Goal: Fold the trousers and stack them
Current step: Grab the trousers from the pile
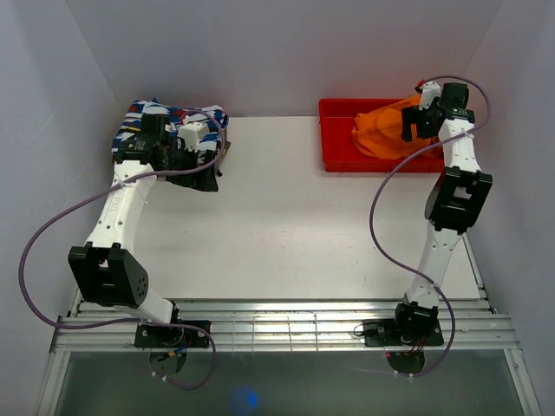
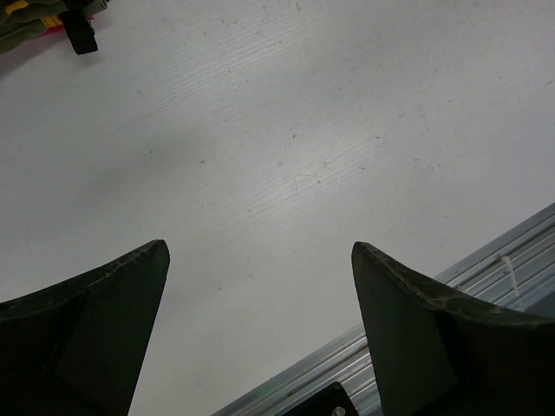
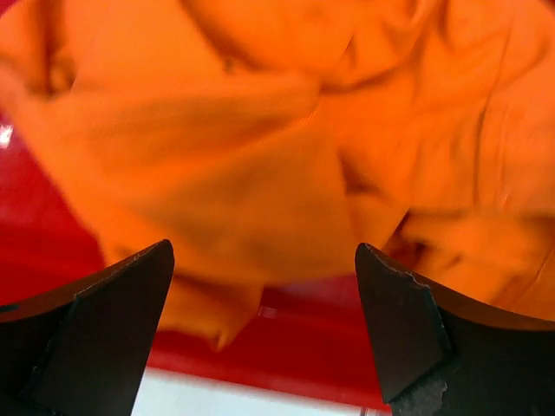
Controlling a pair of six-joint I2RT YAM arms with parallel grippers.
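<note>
The bright-orange trousers (image 1: 381,130) lie crumpled in a heap inside the red tray (image 1: 338,139) at the back right. My right gripper (image 1: 414,126) hangs over the heap's right part. In the right wrist view its jaws stand wide apart, and my right gripper (image 3: 264,247) is open just above the orange trousers (image 3: 260,130), with nothing between the fingers. The red tray (image 3: 329,347) wall shows below the cloth. My left gripper (image 1: 195,173) is at the back left, far from the trousers. Seen from the left wrist, my left gripper (image 2: 260,247) is open over the bare white table (image 2: 286,130).
A pile of blue, white and red patterned folded clothes (image 1: 152,117) sits at the back left, right behind my left gripper; its edge (image 2: 26,22) shows in the left wrist view. A metal rail frame (image 1: 303,325) runs along the near edge. White walls close in three sides.
</note>
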